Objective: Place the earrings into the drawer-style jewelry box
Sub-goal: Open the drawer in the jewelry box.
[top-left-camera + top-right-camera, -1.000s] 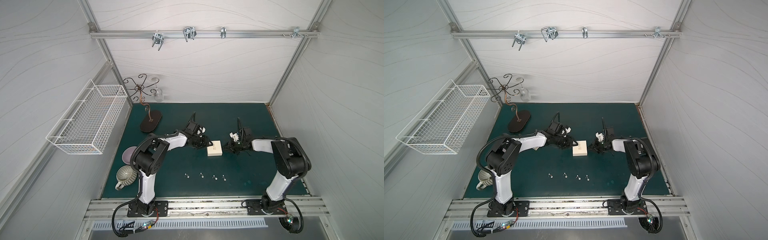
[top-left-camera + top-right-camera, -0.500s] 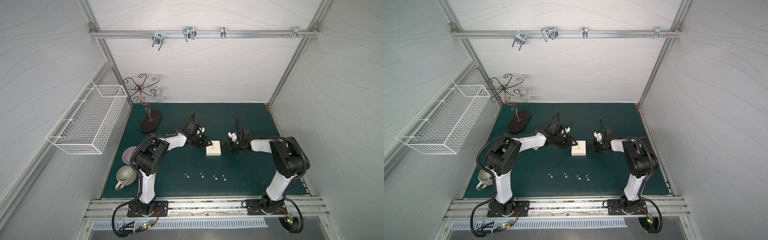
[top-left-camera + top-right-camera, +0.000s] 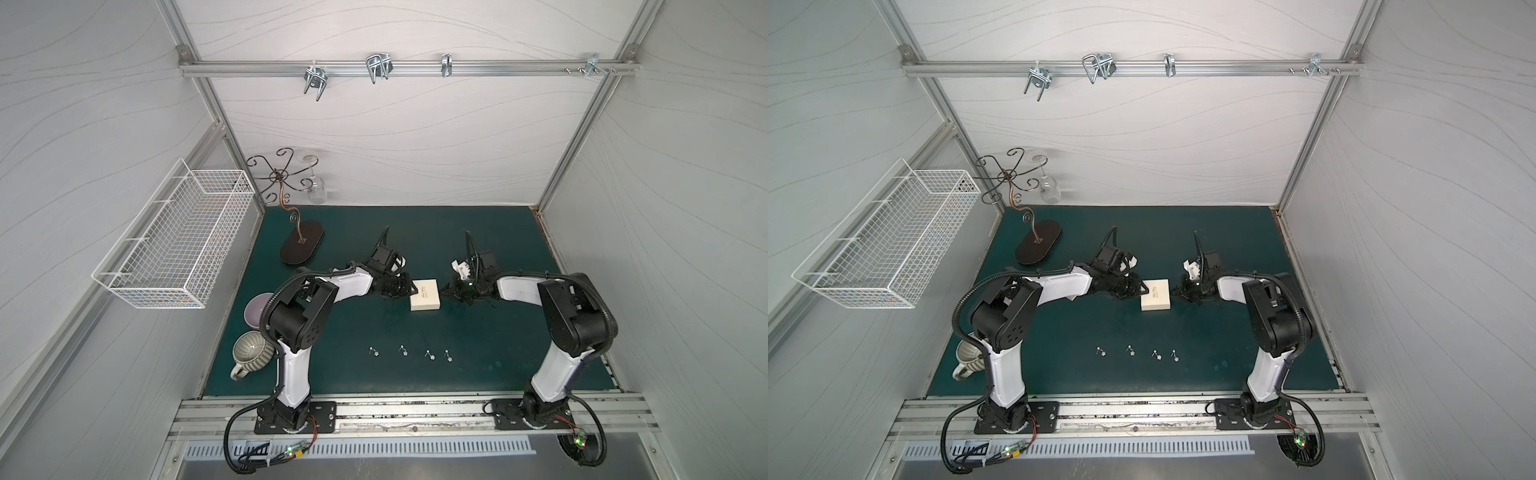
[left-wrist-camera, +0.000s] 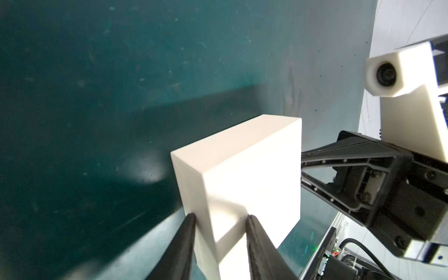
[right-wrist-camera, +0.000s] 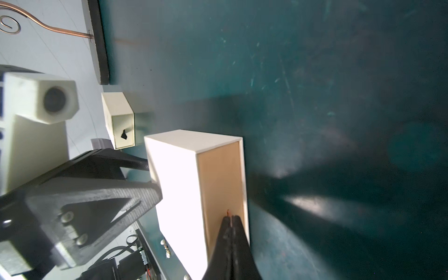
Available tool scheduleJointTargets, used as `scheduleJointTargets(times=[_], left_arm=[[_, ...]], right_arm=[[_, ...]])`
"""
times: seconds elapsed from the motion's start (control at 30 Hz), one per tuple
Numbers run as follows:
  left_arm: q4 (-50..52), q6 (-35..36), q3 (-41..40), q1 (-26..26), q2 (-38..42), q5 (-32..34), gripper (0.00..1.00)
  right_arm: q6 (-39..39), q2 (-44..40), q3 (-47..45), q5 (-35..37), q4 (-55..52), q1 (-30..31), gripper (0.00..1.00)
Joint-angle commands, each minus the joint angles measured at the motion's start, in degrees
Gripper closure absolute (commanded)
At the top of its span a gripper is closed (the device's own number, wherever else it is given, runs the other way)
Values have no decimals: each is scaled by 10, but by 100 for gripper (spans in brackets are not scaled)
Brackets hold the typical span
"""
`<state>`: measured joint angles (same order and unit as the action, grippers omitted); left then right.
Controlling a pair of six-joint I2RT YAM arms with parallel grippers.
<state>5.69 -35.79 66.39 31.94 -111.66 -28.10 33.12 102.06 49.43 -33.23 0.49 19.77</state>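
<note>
Nearest the front edge of the green mat (image 3: 340, 374), the four earrings (image 3: 404, 351) lie in a row, well clear of both arms; they look feather-light, stiff and easily flicked away, so each is best pinched across its thin post with near-closed tips. Further back, mid-mat, sits the cream jewelry box (image 3: 424, 294), light enough to skid. The left gripper (image 4: 221, 217) is partly closed, fingers pressing either side of one end; the right gripper (image 5: 231, 218) is fully closed, pinching what looks like a small red pull (image 5: 228, 211) on the drawer face
</note>
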Motion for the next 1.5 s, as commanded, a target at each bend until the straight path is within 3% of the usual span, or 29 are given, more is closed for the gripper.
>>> scheduleJointTargets(times=[0.0,1.07,1.47], left_arm=[[-5,4,-3,2,16,5,62],[10,28,-3,-7,6,-1,63],[19,41,3,-8,4,-11,63]], right_arm=[[-15,-10,7,19,-20,5,100],[-61,-93,-42,153,-91,-82,100],[-77,-84,-30,146,-96,-91,100]])
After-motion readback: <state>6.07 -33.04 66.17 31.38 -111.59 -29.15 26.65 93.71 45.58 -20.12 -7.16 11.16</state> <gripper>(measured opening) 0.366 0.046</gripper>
